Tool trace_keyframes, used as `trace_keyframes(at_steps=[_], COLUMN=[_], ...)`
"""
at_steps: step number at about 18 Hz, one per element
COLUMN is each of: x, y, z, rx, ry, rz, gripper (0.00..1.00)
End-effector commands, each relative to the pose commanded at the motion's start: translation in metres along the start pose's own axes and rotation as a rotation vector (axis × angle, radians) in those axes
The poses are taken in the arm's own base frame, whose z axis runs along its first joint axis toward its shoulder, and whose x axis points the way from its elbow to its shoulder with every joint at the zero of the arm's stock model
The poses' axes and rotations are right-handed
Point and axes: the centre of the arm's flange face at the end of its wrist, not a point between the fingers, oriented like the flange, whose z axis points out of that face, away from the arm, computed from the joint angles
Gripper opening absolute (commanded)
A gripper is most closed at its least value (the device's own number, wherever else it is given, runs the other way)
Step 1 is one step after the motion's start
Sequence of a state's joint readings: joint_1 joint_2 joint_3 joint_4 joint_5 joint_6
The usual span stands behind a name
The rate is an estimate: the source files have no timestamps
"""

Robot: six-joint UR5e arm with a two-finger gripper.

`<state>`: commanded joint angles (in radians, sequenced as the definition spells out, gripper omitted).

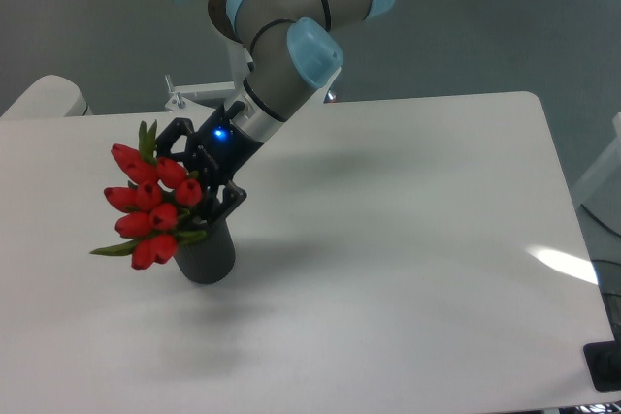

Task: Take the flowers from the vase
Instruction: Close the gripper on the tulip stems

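White table [408, 239] filled most of the view, with grey floor beyond its far edge. No writing or label could be read anywhere. My arm [281, 36], grey with pale blue caps, slanted down toward the vase [207, 253], a dark cylinder standing on the table's left part. It held the flowers [147, 206], red tulip buds leaning left of the vase's mouth, stems hidden. My gripper [199, 176] sat just above the vase, a blue light glowing on it, jaws clenched on the flowers behind the buds.
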<state>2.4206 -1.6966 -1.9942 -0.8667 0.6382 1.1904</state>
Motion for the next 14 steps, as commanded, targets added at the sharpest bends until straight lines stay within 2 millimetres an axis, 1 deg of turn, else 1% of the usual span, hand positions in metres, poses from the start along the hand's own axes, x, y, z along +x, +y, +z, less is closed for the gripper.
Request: trace_keyframes(at_steps=[8, 14], x=[-0.0011, -0.0045], y=[0.0001, -0.0067], z=[-0.0033, -0.0090], rx=[0.003, 0.008], ry=[-0.006, -0.019], rz=[0.007, 0.010], gripper=[0.55, 0.53])
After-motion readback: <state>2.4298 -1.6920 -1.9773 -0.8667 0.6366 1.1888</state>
